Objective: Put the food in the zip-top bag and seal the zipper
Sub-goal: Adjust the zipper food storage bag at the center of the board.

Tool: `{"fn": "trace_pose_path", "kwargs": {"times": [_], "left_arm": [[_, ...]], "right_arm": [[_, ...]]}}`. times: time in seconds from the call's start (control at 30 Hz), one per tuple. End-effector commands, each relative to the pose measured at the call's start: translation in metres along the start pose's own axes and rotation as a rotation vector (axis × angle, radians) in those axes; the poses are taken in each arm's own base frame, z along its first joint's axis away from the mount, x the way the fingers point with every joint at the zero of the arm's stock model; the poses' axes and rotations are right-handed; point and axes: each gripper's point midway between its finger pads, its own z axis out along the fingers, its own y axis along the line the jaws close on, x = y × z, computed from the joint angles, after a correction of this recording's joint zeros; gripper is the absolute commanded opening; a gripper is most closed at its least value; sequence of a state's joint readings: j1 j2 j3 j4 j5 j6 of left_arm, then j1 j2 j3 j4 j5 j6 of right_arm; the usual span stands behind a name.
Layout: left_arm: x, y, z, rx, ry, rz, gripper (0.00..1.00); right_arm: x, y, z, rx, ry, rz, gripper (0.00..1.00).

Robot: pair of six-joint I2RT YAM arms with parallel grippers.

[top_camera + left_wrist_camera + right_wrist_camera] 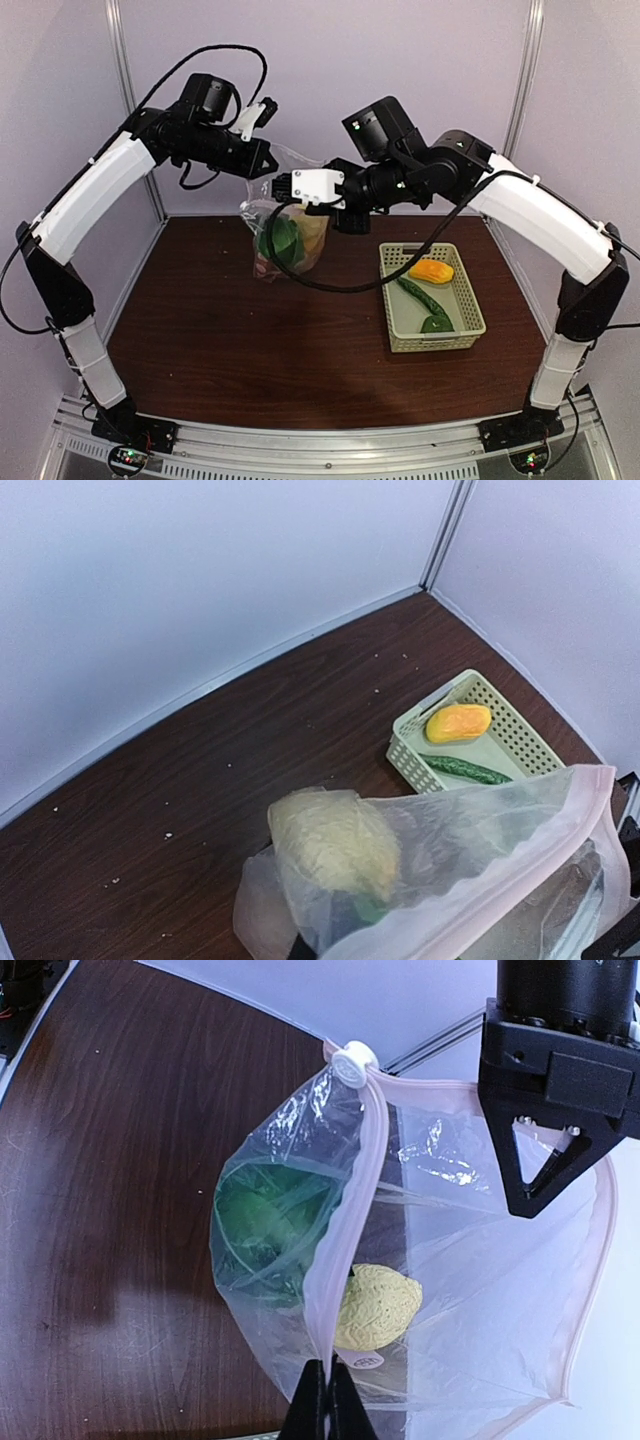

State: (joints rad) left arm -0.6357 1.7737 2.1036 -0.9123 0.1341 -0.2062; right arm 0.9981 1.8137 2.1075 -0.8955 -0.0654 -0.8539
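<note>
Right pincer point(327, 1372) pinching crinkly bag point(470, 1290), bumpy lemon point(378, 1305)

Your zip-top bag point(480, 1290) is clear plastic, shiny and crinkly. Its zipper point(345, 1225) is a smooth, pale pink plastic strip. The lemon point(377, 1307) inside looks bumpy and dull. Your table point(220, 330) looks like dark wood, smooth with a soft shine. The basket point(435, 344) on the right is pale green plastic, full of little holes and not shiny.
</note>
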Motion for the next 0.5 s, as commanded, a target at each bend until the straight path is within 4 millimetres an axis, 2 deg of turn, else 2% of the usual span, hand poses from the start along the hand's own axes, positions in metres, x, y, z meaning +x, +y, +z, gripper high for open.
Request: {"fn": "trace_pose_path", "kwargs": {"times": [0.0,0.03,0.1,0.2,0.27,0.33,0.43,0.47], "left_arm": [[0.035,0.023,0.022,-0.102,0.14,0.047,0.0],[0.038,0.023,0.026,-0.093,0.146,0.059,0.0],[0.044,0.013,0.035,-0.025,0.162,0.061,0.0],[0.052,-0.009,0.043,0.11,0.173,0.044,0.0],[0.056,-0.016,0.045,0.155,0.18,0.033,0.0],[0.058,-0.018,0.046,0.171,0.175,0.028,0.0],[0.063,-0.023,0.047,0.203,0.164,0.024,0.0],[0.065,-0.025,0.048,0.217,0.161,0.02,0.0]], "right_arm": [[0.016,0.012,0.011,-0.013,0.046,0.042,0.0],[0.018,0.015,0.012,-0.021,0.05,0.051,0.05],[0.02,0.019,0.007,-0.038,0.054,0.077,0.32],[0.026,0.026,-0.016,-0.073,0.065,0.061,0.49],[0.037,0.026,-0.04,-0.077,0.094,0.047,0.55],[0.051,0.017,-0.063,-0.049,0.09,0.078,0.58],[0.092,0.0,-0.084,-0.001,0.079,0.224,0.62],[0.113,0.002,-0.08,-0.006,0.09,0.289,0.62]]}}
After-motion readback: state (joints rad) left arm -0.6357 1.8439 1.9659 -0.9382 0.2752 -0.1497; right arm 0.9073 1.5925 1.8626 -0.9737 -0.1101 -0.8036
